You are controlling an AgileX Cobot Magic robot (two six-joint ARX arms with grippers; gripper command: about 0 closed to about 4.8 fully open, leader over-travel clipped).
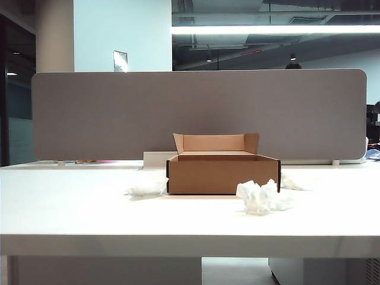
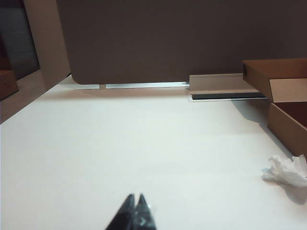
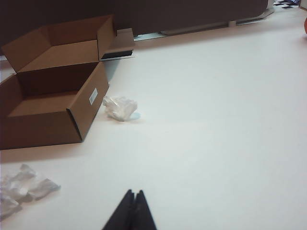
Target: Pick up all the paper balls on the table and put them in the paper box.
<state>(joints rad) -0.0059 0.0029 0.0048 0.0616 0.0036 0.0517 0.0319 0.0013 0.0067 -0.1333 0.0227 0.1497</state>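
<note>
A grey divider panel stands across the far edge of the worktop. Behind it rises a pale wall bearing a small framed notice. A long strip light glows under a dark ceiling with exposed ducts. Dim glazing shows far left.

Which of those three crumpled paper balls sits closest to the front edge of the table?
The big ball in front of the box's right corner. The left ball and the right ball lie farther back, beside the box's sides.

paper balls flanking paper box, on table
</note>
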